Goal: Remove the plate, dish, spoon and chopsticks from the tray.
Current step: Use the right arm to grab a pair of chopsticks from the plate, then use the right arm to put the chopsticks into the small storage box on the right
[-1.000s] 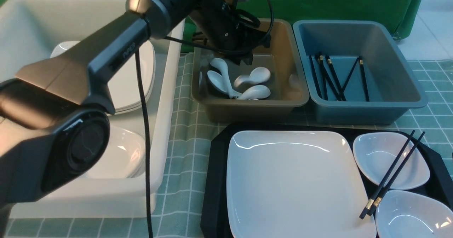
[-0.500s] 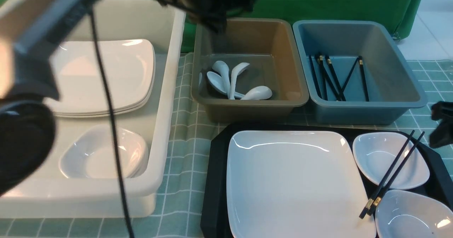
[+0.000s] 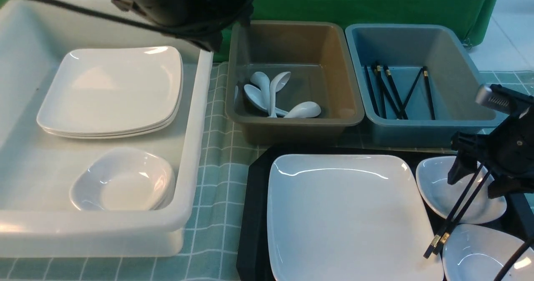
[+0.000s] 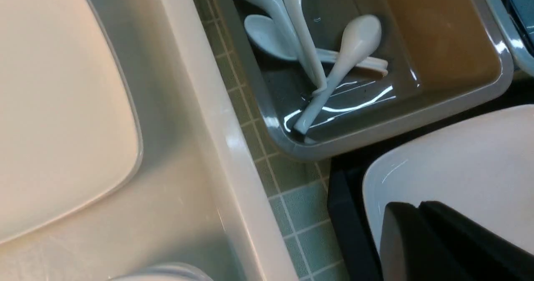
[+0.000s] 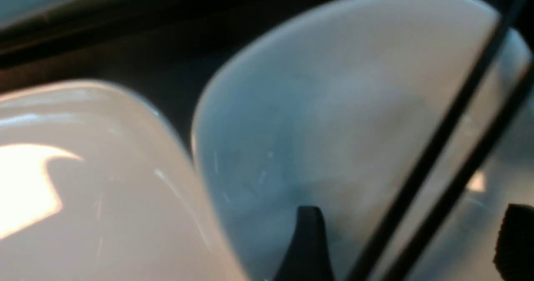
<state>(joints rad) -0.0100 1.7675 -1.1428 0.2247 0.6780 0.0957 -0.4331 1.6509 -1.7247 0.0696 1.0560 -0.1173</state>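
The right gripper (image 3: 474, 185), jaws apart, straddled the chopsticks (image 3: 452, 219), which lay across the far dish (image 3: 438, 185) at the tray's (image 3: 253, 214) right end. Closing off-centre could have caught only one stick, or tilted the dish beneath.

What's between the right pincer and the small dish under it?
The chopsticks, lying across that dish, between the right pincer's open fingers; front and right wrist views.

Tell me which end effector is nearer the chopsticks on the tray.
Right. The right end effector hangs open just above the chopsticks; the left end effector is far off, raised by the back corner of the white tub.
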